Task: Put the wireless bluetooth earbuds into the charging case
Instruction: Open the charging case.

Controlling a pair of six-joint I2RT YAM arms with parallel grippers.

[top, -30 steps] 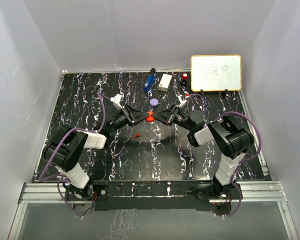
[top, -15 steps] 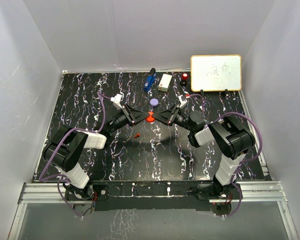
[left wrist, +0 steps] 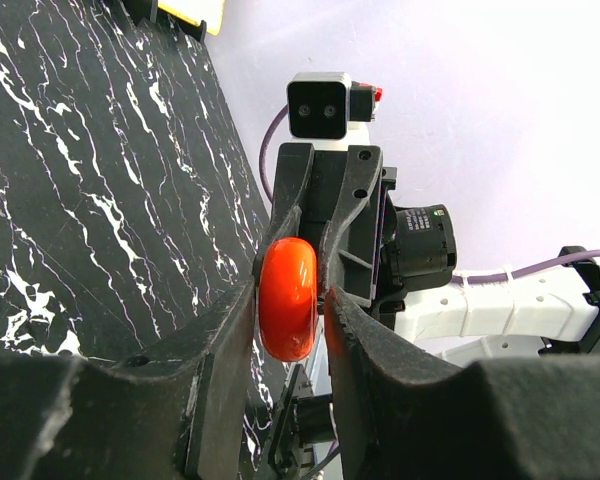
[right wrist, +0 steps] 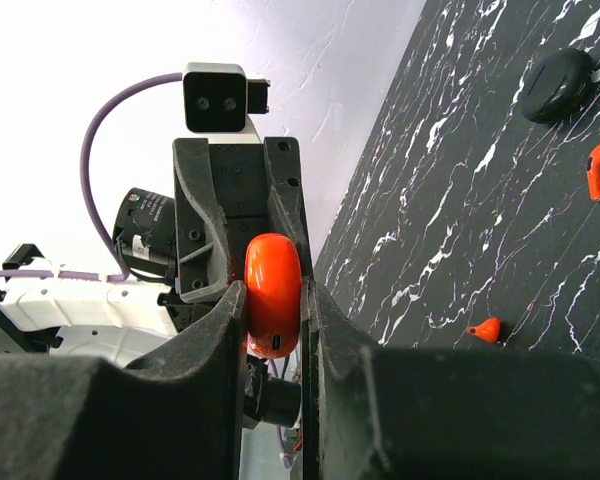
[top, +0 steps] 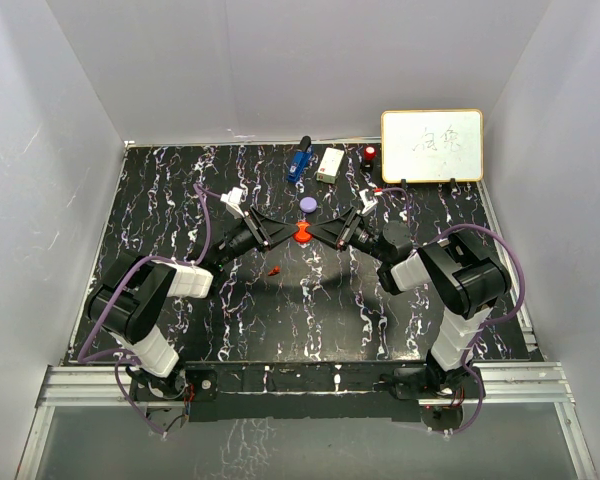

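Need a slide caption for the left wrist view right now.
Left gripper closes on the red charging case while right gripper clamps it edge-on over the black marbled table.

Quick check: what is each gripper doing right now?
Left gripper: closing on the red case.
Right gripper: closed on the same red case, from the opposite side.

End effector grips case (red).
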